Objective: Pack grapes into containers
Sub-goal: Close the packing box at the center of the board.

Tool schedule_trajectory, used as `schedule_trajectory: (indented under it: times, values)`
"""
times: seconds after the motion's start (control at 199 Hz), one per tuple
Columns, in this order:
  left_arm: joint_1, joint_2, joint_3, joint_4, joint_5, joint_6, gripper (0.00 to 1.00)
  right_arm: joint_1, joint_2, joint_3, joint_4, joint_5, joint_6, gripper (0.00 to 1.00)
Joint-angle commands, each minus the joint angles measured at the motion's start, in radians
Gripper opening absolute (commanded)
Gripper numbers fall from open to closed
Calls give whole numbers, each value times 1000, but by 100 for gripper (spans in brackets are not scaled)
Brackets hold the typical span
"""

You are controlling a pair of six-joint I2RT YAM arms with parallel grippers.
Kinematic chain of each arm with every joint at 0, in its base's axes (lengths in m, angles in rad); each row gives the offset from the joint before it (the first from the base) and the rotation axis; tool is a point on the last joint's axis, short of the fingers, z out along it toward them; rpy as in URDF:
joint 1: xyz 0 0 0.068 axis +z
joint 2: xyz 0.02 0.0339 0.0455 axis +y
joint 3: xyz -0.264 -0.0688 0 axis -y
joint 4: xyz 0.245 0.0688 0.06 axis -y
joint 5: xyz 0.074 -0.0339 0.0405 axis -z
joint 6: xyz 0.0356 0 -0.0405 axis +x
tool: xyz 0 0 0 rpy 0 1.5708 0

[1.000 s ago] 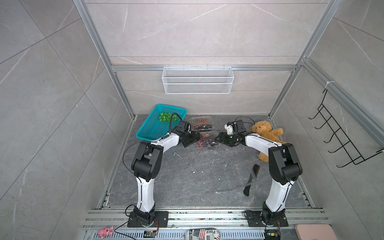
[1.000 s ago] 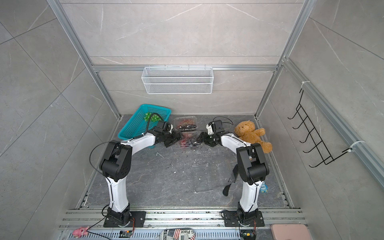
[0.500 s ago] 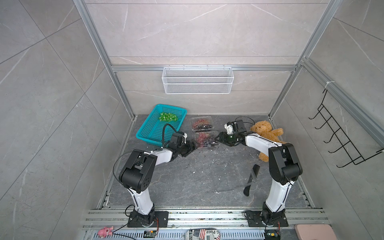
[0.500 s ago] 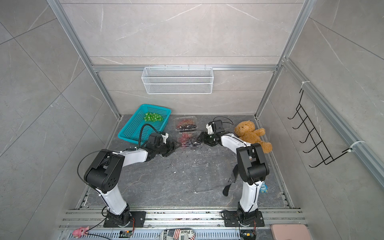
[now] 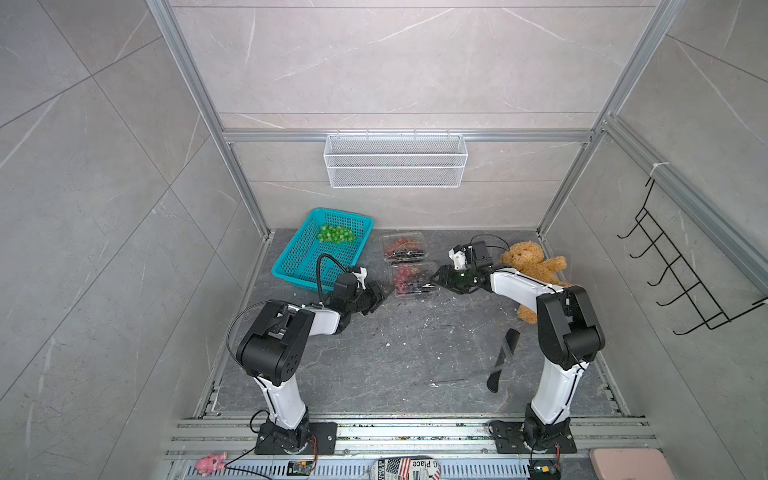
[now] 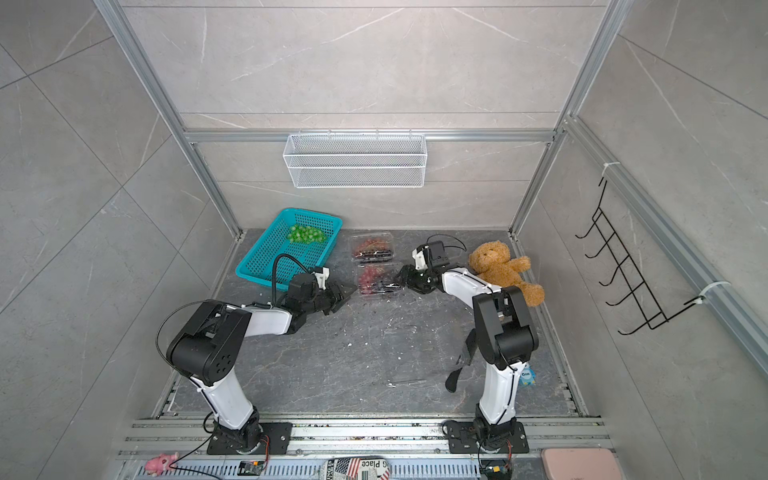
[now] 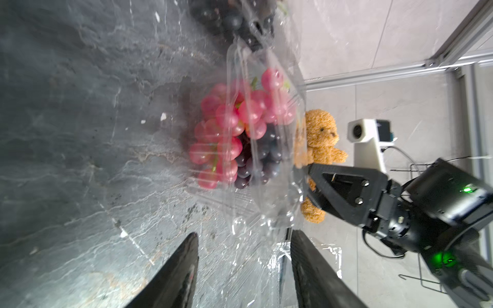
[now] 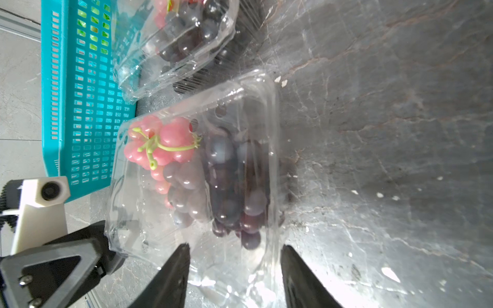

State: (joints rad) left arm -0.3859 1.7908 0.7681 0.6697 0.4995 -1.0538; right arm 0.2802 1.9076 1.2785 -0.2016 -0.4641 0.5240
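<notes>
Two clear containers lie on the dark floor in both top views. The near container [image 5: 415,291] [image 8: 266,112] holds red grapes [image 7: 226,125] and dark grapes [image 8: 232,186] under its lid. The far container [image 5: 405,248] also holds red and dark grapes. A green bunch [image 5: 336,234] lies in the teal basket [image 5: 291,266]. My left gripper [image 5: 386,293] [image 7: 244,240] is at the near container's left end, open, with the clear rim between its fingers. My right gripper [image 5: 436,278] [image 8: 234,250] is half open at the container's right end.
A brown teddy bear [image 5: 534,266] lies behind my right arm by the right wall. A black strip-shaped object [image 5: 503,359] lies on the floor near the right base. A white wire basket [image 5: 395,166] hangs on the back wall and a black hook rack [image 5: 681,286] on the right wall.
My left arm drew back a little at the near container's left end, its jaws narrowing. The green bunch is now uncovered. My right jaws closed a little.
</notes>
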Motion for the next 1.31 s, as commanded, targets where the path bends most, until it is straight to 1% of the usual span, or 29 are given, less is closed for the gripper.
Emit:
schedule_trajectory:
  times: [0.0, 0.07, 0.156, 0.371, 0.587, 0.718, 0.964, 1.3]
  values:
    - [10, 20, 1, 115, -12, -44, 57, -1, 14, -15, 16, -11, 7, 57]
    - [10, 36, 8, 129, -11, -57, 56, -2, 15, -16, 15, -10, 6, 57]
    - [9, 57, 6, 164, -9, -78, 52, -2, 17, -16, 19, -13, 8, 57]
    - [5, 77, 3, 175, -8, -82, 42, -1, 22, -18, 21, -12, 10, 56]
    - [-7, 104, 5, 189, -6, -91, 38, -1, 29, -20, 29, -15, 16, 56]
    - [-16, 118, 3, 197, -9, -97, 33, -1, 29, -22, 30, -13, 17, 56]
    - [-30, 131, 6, 201, -12, -102, 31, -2, 35, -24, 33, -12, 23, 56]
    - [-48, 124, -18, 221, -21, -109, 26, -2, 33, -51, 54, -21, 54, 53]
